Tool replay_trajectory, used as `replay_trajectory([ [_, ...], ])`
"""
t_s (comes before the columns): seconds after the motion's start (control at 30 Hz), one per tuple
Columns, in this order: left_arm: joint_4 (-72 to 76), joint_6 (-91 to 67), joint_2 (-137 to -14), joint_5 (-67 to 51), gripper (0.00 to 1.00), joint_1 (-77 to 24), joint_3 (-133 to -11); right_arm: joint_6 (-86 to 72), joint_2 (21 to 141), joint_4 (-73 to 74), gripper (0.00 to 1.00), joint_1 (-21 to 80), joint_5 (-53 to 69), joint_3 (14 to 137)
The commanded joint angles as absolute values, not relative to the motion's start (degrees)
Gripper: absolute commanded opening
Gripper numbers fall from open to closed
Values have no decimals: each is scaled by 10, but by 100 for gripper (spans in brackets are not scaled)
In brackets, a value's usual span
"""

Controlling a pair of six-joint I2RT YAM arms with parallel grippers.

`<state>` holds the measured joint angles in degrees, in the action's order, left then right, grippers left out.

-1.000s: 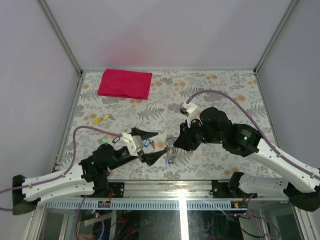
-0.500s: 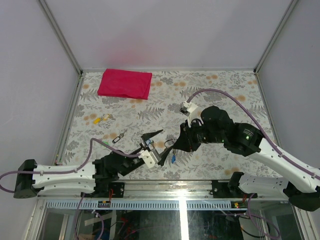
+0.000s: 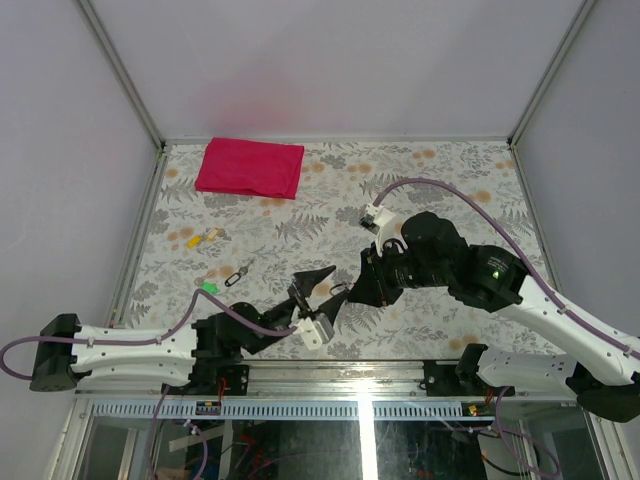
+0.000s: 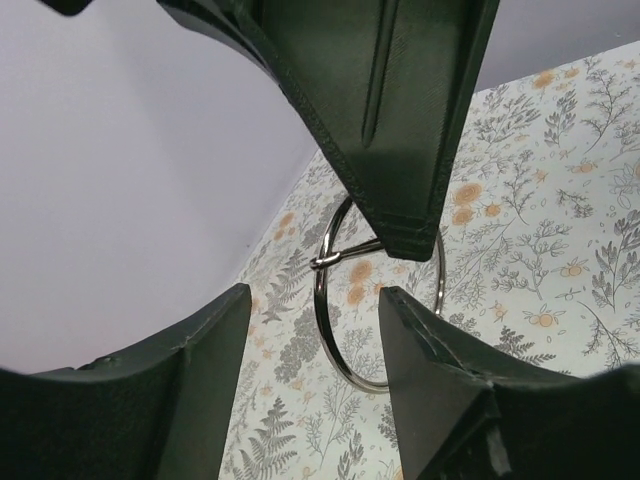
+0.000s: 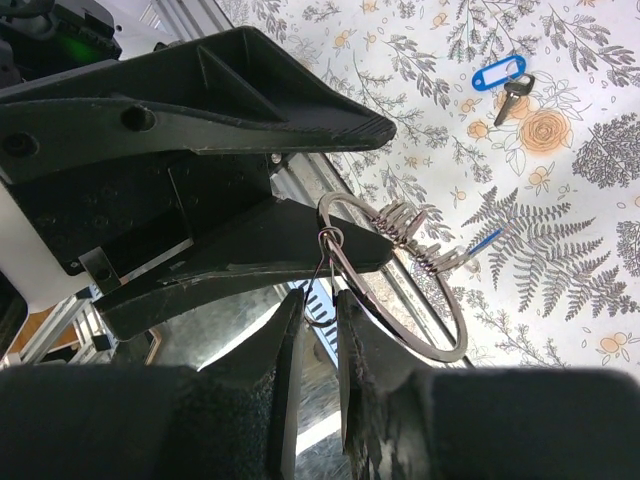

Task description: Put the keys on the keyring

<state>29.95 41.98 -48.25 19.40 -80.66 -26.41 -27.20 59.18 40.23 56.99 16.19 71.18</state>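
The keyring point(image 5: 440, 335) is a large silver ring with small coiled rings on it, held off the table. My right gripper point(image 5: 318, 312) is shut on a thin wire loop hooked to it. In the top view the right gripper point(image 3: 347, 292) meets my left gripper point(image 3: 320, 288) near the table's front middle. The left gripper point(image 4: 312, 305) is open, its fingers either side of the keyring point(image 4: 322, 300) without pinching it. One key point(image 5: 505, 82) with a blue head lies on the table beyond. A thin blue sliver point(image 5: 487, 240) pokes out by the coils; I cannot tell what it is.
A red cloth point(image 3: 250, 167) lies at the back left. Yellow tags point(image 3: 203, 238), a green tag point(image 3: 209, 287) and a dark clip point(image 3: 236, 274) sit on the left of the floral table point(image 3: 440, 190). The metal front rail point(image 3: 380, 372) runs just below the grippers.
My left arm has swung right and forward to the ring, its jaws narrowing around it. The right gripper has stayed put with the ring. The blue keys seen earlier from above are now covered.
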Motion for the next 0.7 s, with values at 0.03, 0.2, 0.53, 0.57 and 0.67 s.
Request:
replay_trajectory([
  [0.03, 342, 457, -491, 181, 54, -816, -292, -279, 593, 392, 2, 567, 192, 730],
  [0.2, 335, 463, -503, 176, 49, -821, -304, -279, 595, 391, 3, 567, 197, 727],
  [0.53, 312, 465, -511, 188, 33, -837, -319, -278, 589, 397, 5, 567, 185, 722],
  [0.57, 310, 464, -510, 191, 32, -838, -319, -278, 589, 398, 5, 567, 183, 723],
  [0.67, 288, 458, -506, 187, 29, -842, -322, -278, 586, 400, 6, 567, 178, 725],
])
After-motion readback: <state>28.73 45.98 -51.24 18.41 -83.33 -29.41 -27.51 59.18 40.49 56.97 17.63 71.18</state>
